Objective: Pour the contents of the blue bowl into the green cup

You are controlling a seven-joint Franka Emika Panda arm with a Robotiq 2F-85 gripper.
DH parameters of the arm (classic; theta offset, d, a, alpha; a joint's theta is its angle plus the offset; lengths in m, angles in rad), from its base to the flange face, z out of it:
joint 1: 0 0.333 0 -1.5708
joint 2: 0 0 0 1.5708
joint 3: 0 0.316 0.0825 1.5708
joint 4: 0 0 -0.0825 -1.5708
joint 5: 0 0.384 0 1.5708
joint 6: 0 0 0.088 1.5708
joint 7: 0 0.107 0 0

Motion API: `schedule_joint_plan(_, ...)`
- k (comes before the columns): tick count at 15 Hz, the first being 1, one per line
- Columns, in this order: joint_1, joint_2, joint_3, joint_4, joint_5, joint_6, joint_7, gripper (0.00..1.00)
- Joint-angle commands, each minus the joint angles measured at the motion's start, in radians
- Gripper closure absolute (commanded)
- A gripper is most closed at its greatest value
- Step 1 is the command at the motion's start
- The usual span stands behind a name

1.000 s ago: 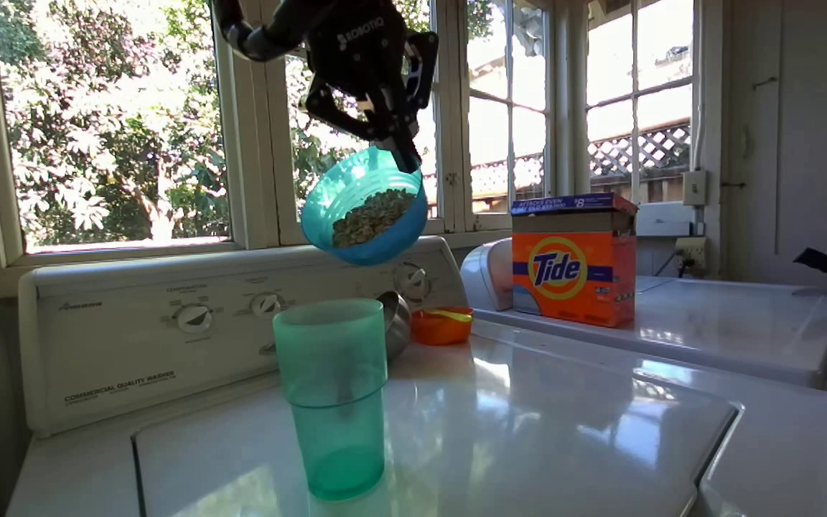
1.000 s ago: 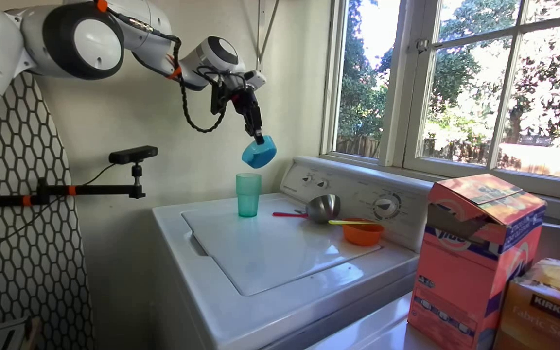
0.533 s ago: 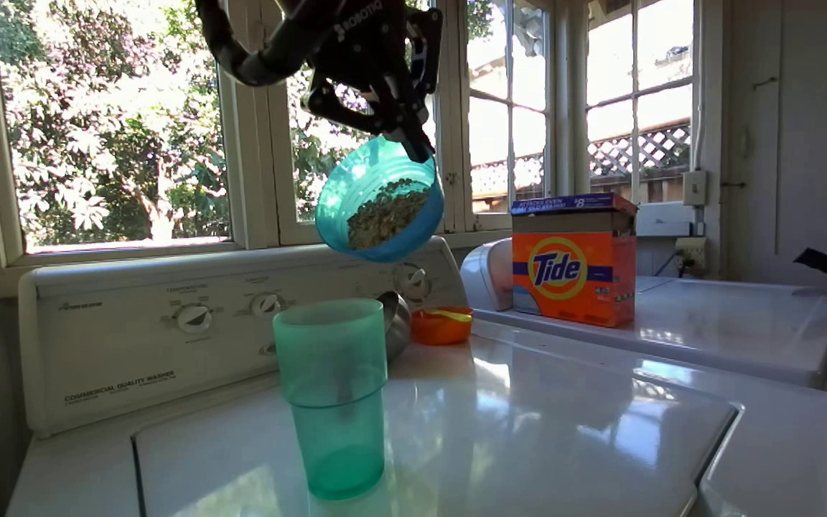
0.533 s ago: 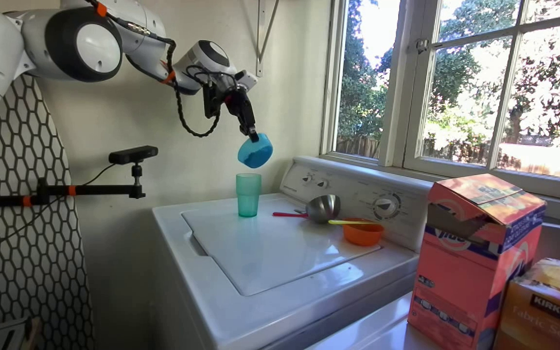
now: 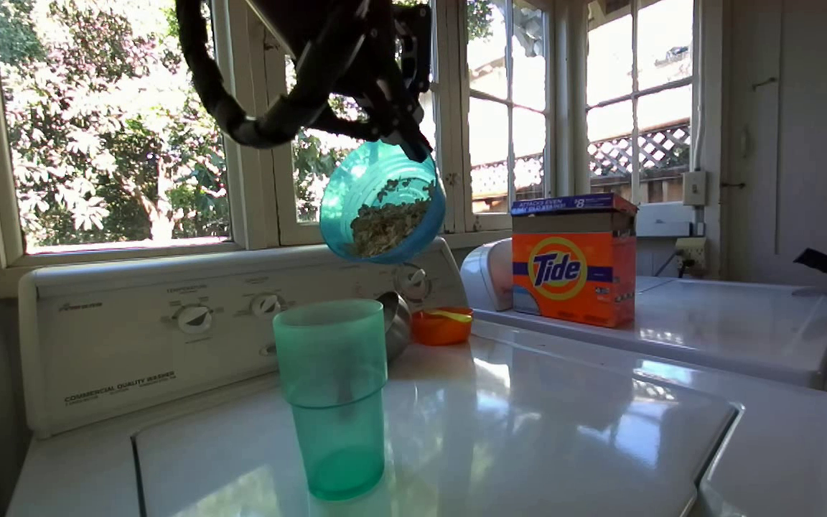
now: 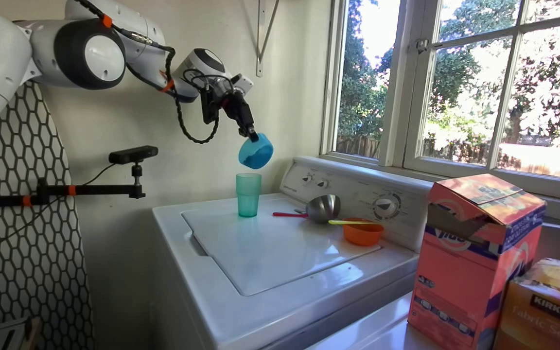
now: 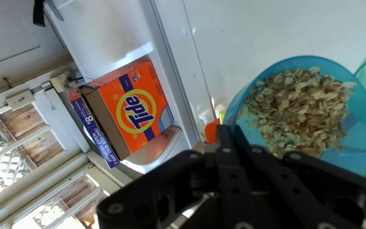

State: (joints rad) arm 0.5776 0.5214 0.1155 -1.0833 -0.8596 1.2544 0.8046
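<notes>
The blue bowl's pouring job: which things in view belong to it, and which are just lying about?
Belongs: blue bowl, flakes inside, green cup, gripper holding the bowl.

Lying about: orange bowl, yellow handle, red handle, metal bowl, Tide box, Kirkland box.

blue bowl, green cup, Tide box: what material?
Blue bowl: likely plastic, smooth; light shows through its wall.
Green cup: probably plastic, frosted-looking, base showing hazily through; glass not excluded.
Tide box: seems cardboard; printed face, plain brown inside.

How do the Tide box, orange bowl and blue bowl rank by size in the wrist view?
Largest to smallest, as they appear:
Blue bowl, though its nearness helps
Tide box
Orange bowl, only a sliver showing
</notes>
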Motion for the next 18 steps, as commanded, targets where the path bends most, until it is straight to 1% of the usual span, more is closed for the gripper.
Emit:
schedule_joint_plan(1,0.026,0.055,-0.007,0.083,-0.042,-0.039,-0.030,0.99)
schedule_joint_plan(6,0.051,0.090,-0.015,0.129,-0.070,-0.048,-0.063,0.99)
schedule_joint_plan(10,0.070,0.107,-0.023,0.138,-0.091,-0.074,-0.095,0.99)
schedule_joint_plan(14,0.094,0.140,-0.040,0.172,-0.111,-0.107,-0.139,0.99)
schedule_joint_plan(18,0.099,0.157,-0.045,0.181,-0.122,-0.122,-0.159,0.99)
